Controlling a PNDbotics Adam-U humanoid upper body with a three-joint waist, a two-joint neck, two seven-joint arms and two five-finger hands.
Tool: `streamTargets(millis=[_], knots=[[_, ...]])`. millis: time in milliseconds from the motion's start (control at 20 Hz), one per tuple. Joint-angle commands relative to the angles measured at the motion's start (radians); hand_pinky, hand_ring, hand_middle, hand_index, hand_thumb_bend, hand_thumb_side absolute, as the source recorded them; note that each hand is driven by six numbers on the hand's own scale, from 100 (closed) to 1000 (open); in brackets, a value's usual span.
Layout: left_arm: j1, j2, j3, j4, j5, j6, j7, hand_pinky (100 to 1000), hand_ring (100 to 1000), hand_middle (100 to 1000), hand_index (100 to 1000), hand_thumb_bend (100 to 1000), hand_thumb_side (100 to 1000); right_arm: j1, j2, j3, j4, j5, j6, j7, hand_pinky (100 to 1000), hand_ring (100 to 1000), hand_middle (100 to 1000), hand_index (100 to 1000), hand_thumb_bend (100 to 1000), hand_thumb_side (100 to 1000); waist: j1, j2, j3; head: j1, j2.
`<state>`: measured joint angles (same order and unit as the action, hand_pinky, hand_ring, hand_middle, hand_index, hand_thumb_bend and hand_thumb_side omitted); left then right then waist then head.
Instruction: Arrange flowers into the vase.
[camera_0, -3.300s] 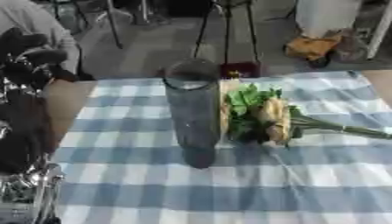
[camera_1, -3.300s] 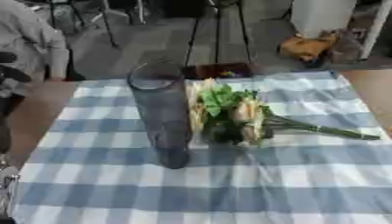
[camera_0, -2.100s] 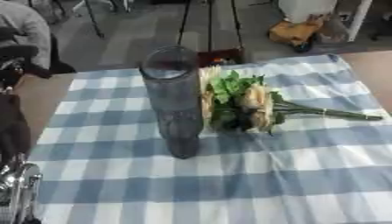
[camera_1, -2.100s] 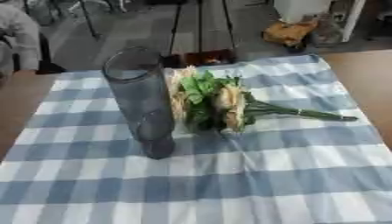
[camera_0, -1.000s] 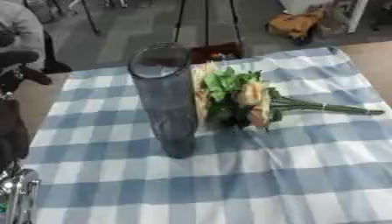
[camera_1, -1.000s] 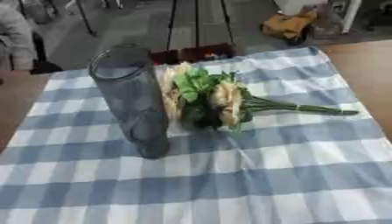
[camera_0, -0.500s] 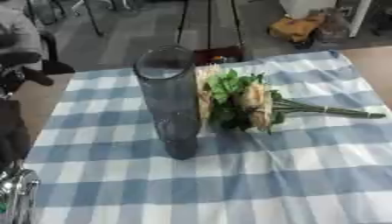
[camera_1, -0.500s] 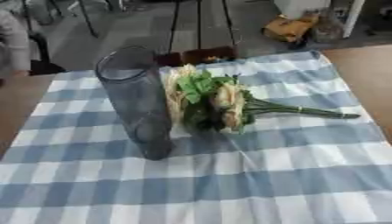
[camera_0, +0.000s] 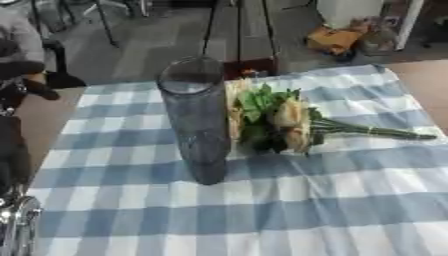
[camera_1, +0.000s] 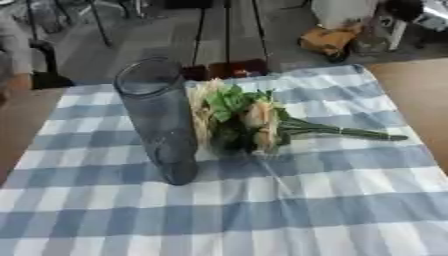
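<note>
Left hand: dark shape at left edge, above the left arm; open or closed, cannot tell; nothing seen held.
Right hand: partly visible at the top right corner of the right eye view.
Flowers: flat on the checked cloth, well right of the left hand.
Axis: across the table, blooms touching or just beside the vase, stems trailing right.
Obstruction: vase upright between left hand and blooms.
Judgement: stems probably better reached from the right.
Surroundings: tripod legs beyond the far edge.
</note>
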<state>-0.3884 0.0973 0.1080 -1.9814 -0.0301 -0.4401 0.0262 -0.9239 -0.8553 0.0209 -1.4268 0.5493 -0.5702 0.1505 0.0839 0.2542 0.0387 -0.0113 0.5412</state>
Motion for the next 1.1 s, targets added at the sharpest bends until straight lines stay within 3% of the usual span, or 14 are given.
streamTargets(millis=[50, 650, 1100], knots=[[-0.008, 0.023, -0.004, -0.019, 0.003, 0.000, -0.004, 462, 651, 711, 855, 100, 1000, -0.043, -0.042, 0.005, 0.083, 0.076, -0.041, 0.026, 825, 782, 688, 870, 644, 1000, -0.008, -0.023, 0.001, -0.002, 0.000], [-0.007, 0.023, -0.010, -0.019, 0.007, 0.002, -0.011, 461, 650, 711, 854, 100, 1000, -0.137, 0.020, 0.019, 0.352, 0.285, -0.158, 0.088, 839, 833, 779, 895, 672, 933, -0.009, -0.028, 0.009, -0.009, -0.010], [-0.008, 0.017, -0.014, -0.019, 0.011, 0.004, -0.015, 460, 650, 711, 854, 100, 1000, -0.155, 0.073, 0.029, 0.457, 0.425, -0.179, 0.036, 833, 832, 729, 895, 683, 882, -0.005, -0.026, 0.015, -0.014, -0.017]])
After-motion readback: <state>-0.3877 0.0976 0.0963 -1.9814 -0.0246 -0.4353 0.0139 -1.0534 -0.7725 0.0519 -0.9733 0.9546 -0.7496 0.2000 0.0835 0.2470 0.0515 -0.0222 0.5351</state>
